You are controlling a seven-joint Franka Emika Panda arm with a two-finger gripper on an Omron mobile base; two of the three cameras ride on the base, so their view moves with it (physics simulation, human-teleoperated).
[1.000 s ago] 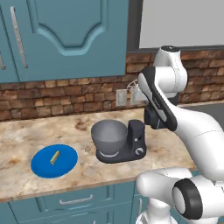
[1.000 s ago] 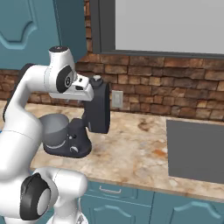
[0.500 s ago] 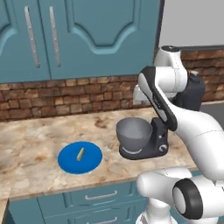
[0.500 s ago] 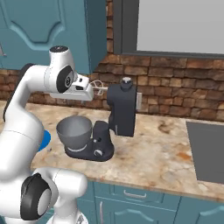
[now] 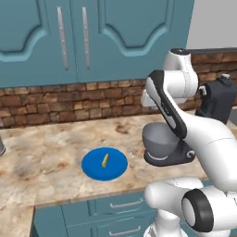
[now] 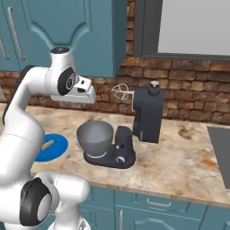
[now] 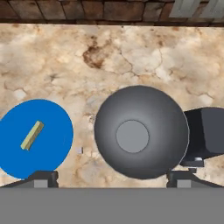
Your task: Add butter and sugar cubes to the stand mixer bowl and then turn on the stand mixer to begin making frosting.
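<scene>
Seen from the hand view, my gripper [image 7: 112, 178] hangs high over the counter, open, with nothing between its wide-apart fingertips [image 7: 43, 178]. Straight below it stands the grey stand mixer bowl [image 7: 141, 131] [image 5: 159, 138] [image 6: 95, 136], with nothing in it, seated on the dark stand mixer [image 6: 146, 116] [image 5: 220, 100], whose head is tipped back with the whisk [image 6: 120, 92] raised. The butter [image 7: 32, 135] [image 5: 105, 159] lies on a blue plate [image 7: 54, 124] [image 5: 115, 169] left of the bowl. Two tiny pale sugar cubes [image 7: 79, 150] [image 5: 134, 152] sit on the counter between plate and bowl.
Teal wall cabinets [image 5: 83, 41] hang over a brick backsplash [image 5: 69, 99]. A grey canister [image 5: 1, 146] stands at the far left counter edge. A dark cooktop [image 6: 220, 148] lies at the right. The mixer's knob [image 6: 119, 160] faces the front edge.
The base has driven to the left, so the counter scene has slid right in both base views. Plate, butter and mixer keep their places on the counter. The jaws have widened.
</scene>
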